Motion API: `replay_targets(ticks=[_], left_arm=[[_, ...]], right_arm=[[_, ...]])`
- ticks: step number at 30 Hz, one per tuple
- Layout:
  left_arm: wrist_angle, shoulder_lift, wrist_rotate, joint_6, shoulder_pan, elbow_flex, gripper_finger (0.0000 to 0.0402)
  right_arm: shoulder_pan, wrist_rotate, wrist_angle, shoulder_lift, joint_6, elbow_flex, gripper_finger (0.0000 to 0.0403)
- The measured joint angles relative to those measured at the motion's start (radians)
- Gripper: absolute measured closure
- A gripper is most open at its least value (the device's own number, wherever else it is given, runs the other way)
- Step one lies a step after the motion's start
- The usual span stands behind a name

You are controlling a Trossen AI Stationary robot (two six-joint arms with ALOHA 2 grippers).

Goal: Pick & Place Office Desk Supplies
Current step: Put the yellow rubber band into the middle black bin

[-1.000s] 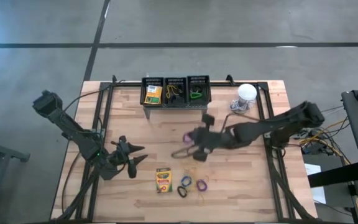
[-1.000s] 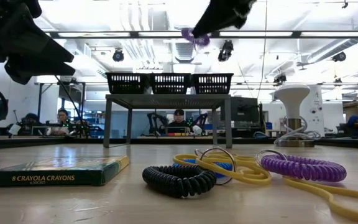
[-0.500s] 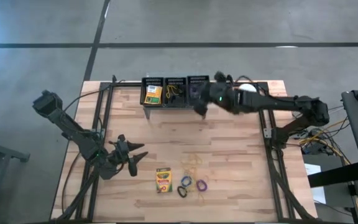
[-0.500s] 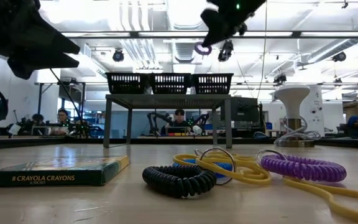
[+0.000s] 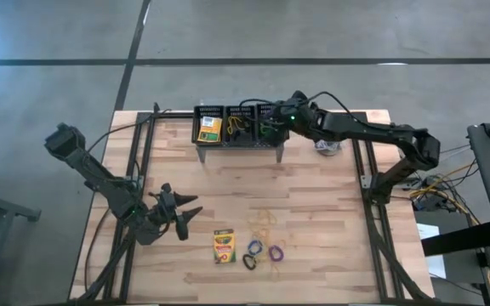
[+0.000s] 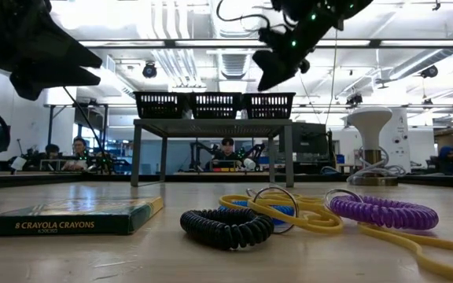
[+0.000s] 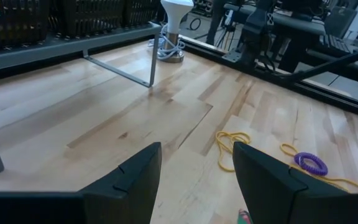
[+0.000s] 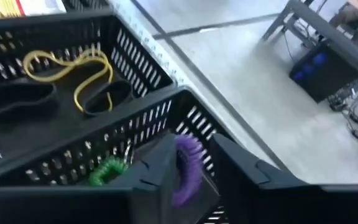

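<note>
I have the right gripper (image 5: 272, 126) up at the far edge of the worktop (image 5: 330, 212), over the row of 3 black baskets on the grey stand (image 6: 211, 124). Its fingers are opening around a purple coil loop (image 8: 187, 168), which hangs between them in the right wrist view.

What matters for the drop is what lies straight under that loop. Below it is the right-hand basket (image 8: 73, 168), the one that already has a green coil loop (image 8: 107, 169) on its floor. The middle basket (image 8: 55, 118), with the yellow rubber bands (image 8: 82, 68) in it, sits just beside it. From the wrist camera the purple loop looks to hang near the basket's outer wall rather than over its centre, though I cannot be sure of that from this angle. I judge that I need to be well inside the rim as I let go, or the loop could land on the edge and fall off the stand.

The left gripper (image 5: 185, 218) waits low over the near left of the worktop with its fingers apart. It is the nearer arm to what is left: the crayon box (image 5: 223, 245), a black coil loop (image 5: 249, 261) and more yellow bands (image 5: 262, 223).
</note>
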Motion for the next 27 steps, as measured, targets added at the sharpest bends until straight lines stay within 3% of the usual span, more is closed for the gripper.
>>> replay_targets(ticks=[5, 9, 13, 20, 27], left_arm=[[0.008, 0.000, 0.000, -0.007, 0.009, 0.000, 0.0197], [0.021, -0.001, -0.002, -0.002, 0.010, 0.012, 0.0197], [0.027, -0.001, -0.003, 0.019, 0.010, 0.026, 0.0197], [0.118, -0.001, -0.003, 0.179, 0.009, 0.043, 0.0197], [0.333, 0.000, 0.031, 0.448, 0.009, 0.042, 0.0197]], right_arm=[[0.015, 0.000, -0.001, -0.042, -0.032, 0.000, 0.0248], [0.096, -0.009, 0.000, -0.104, -0.046, -0.007, 0.0227], [0.247, -0.056, -0.005, -0.168, -0.026, -0.058, 0.0227], [0.597, -0.050, 0.039, -0.236, -0.004, -0.217, 0.0236], [0.842, -0.045, 0.146, -0.198, 0.211, -0.309, 0.0246]])
